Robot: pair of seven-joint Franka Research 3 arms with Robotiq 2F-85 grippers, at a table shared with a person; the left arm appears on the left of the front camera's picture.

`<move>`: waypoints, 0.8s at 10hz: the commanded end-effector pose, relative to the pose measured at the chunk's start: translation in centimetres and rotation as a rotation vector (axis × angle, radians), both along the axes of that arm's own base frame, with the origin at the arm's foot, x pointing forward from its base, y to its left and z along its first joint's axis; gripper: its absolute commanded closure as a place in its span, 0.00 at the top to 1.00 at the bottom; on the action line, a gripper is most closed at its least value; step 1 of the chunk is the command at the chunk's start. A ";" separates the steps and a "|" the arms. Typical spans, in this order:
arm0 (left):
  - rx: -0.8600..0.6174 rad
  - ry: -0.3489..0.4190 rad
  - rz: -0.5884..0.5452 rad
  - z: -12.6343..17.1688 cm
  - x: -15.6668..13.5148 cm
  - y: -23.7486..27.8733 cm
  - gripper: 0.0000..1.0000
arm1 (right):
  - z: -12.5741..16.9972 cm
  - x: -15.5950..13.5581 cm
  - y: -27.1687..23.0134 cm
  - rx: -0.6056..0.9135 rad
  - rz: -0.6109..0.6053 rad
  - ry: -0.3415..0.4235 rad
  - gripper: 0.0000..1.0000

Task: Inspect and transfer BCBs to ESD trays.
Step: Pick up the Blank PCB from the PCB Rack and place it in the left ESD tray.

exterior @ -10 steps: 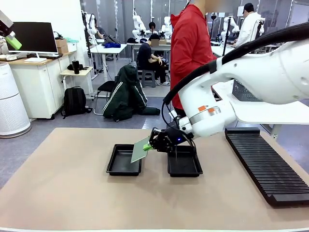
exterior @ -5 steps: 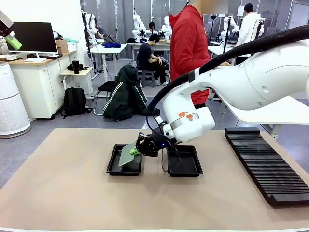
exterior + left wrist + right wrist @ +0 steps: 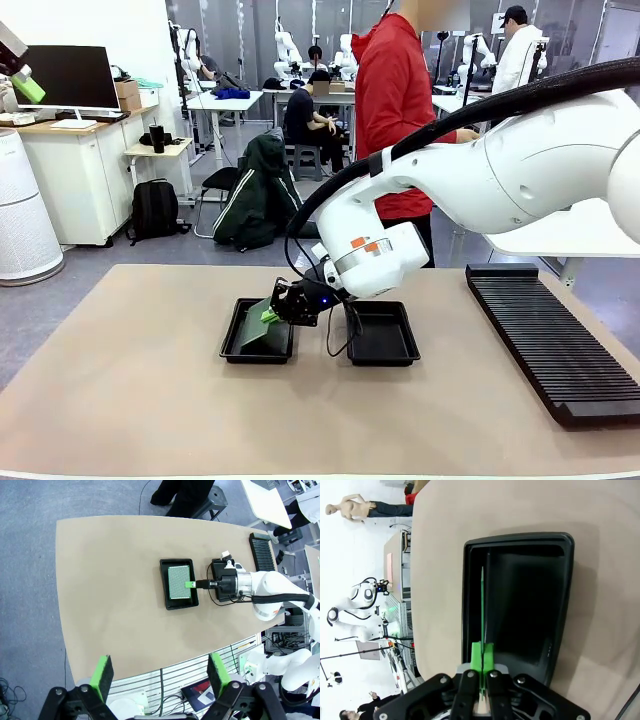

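- The right gripper point(image 3: 270, 315) is clamped tight on one long edge of a BCB point(image 3: 254, 327). Its green pads point(image 3: 476, 656) pinch only the margin, and the rest of the board juts straight out ahead of the fingertips.
- Below and ahead of those fingertips sits an ESD tray point(image 3: 230, 352). The board hangs tilted over it, far edge lowest, at or close to the floor — I cannot tell whether it touches.
- The second tray point(image 3: 384, 358) lies back under the gripper's wrist, with nothing in it.
- The left gripper point(image 3: 160, 672) hovers high above the table, jaws spread wide, holding nothing.
- My guess on handling: the board is thin, light and stiff, yet easy to scratch or flex. An edge pinch looks right because it keeps the pads off the speckled face. The smooth edge could slip, though, and the board fits the tray floor closely — it wants lowering level before letting go.
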State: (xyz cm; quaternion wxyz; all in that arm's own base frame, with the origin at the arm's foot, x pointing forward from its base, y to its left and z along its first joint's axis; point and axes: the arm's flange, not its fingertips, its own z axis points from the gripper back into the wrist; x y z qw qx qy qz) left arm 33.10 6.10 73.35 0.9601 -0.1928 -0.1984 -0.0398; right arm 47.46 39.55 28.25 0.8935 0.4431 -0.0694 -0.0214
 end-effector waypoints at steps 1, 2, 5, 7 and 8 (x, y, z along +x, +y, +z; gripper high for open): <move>0.009 0.000 0.004 -0.1 0.0 0.1 1.00 | -0.5 0.9 0.6 -0.026 -0.026 0.024 0.01; 0.009 0.000 0.004 -0.1 0.0 0.1 1.00 | -0.7 1.0 0.6 -0.030 -0.032 0.023 0.01; 0.009 0.000 0.004 -0.1 0.0 0.1 1.00 | -0.4 0.1 0.0 -0.004 -0.005 0.009 0.01; 0.009 0.000 0.004 -0.1 0.0 0.1 1.00 | -0.4 0.1 0.0 -0.004 -0.005 0.009 0.01; 0.009 0.000 0.004 -0.1 0.0 0.1 1.00 | -0.4 0.1 0.0 -0.004 -0.005 0.009 0.01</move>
